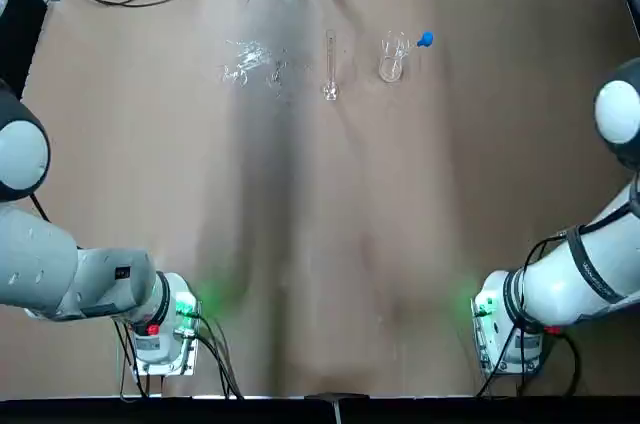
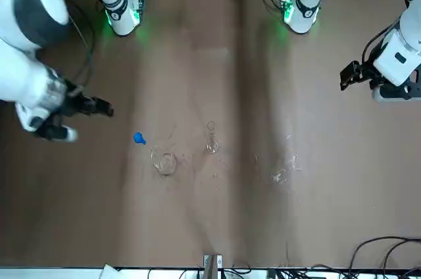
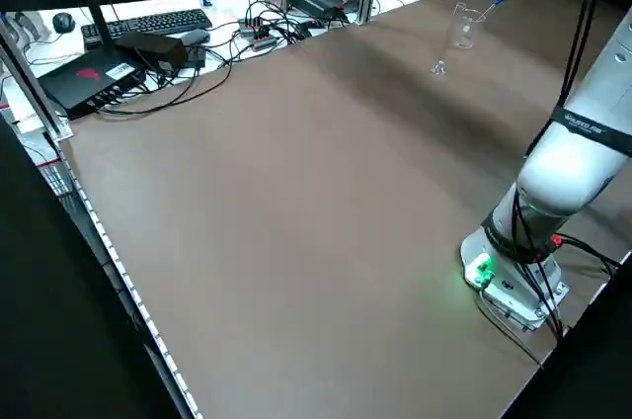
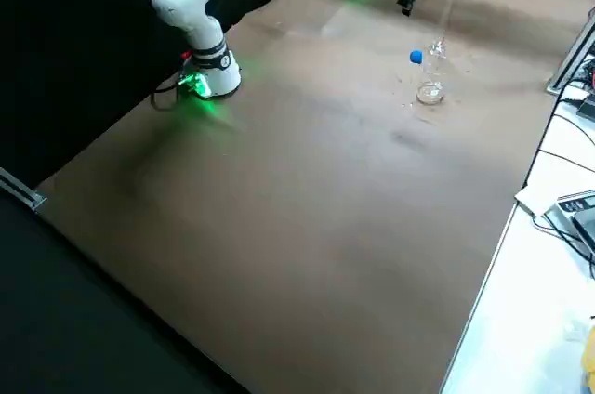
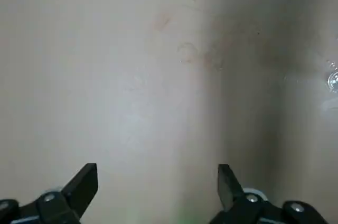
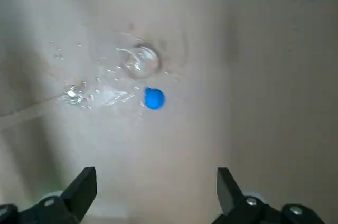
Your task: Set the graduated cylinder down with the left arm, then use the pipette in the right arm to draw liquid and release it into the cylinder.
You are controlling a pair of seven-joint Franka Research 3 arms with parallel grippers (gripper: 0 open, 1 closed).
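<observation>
Black left end effector (image 5: 156, 189) hangs over the left side of the brown surface (image 1: 300, 244), released, its two fingers apart and nothing between them. Its black twin, the right end effector (image 6: 156, 189), hovers over the right side, likewise released. Farther out, the tall, slim clear-glass graduated cylinder (image 1: 331, 64) stands upright (apart from both arms). Beside it, the clear pipette with its bright blue bulb (image 1: 425, 39) leans in the short, wide clear beaker (image 1: 391, 66).
</observation>
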